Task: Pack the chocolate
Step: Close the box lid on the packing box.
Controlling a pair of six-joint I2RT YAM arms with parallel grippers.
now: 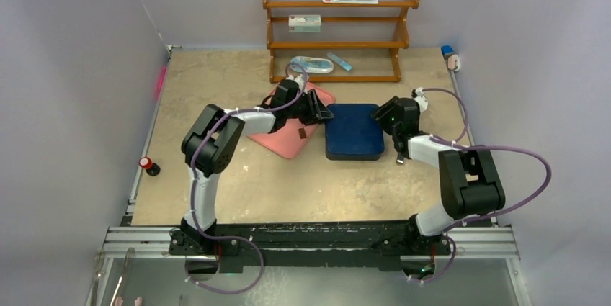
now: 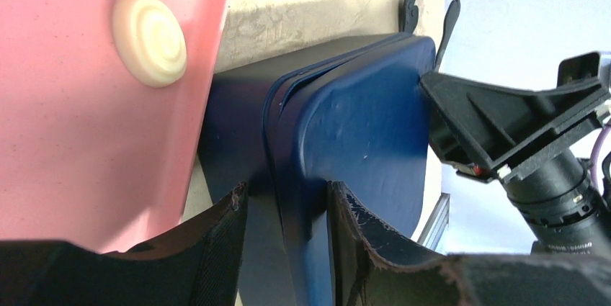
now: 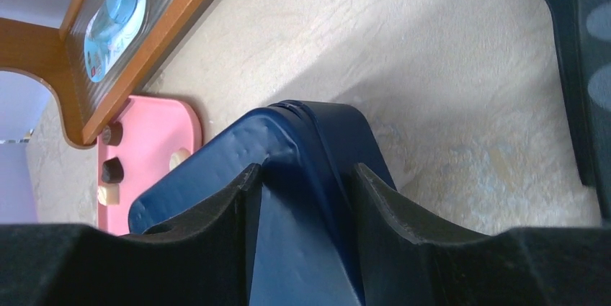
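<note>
L gripper (image 2: 288, 192) pinches blue box (image 1: 353, 132) rim; box contents hidden.

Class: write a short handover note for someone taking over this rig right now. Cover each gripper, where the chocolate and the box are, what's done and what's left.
Left gripper: shut on the left edge of the blue box.
Right gripper: astride the box's right edge; grip uncertain.
Chocolate: a cream-white piece and dark pieces lie on the pink tray, beside the box.
Done: cannot tell; the box is closed, contents hidden.
Left: probably open the box and pack the tray's pieces.
</note>
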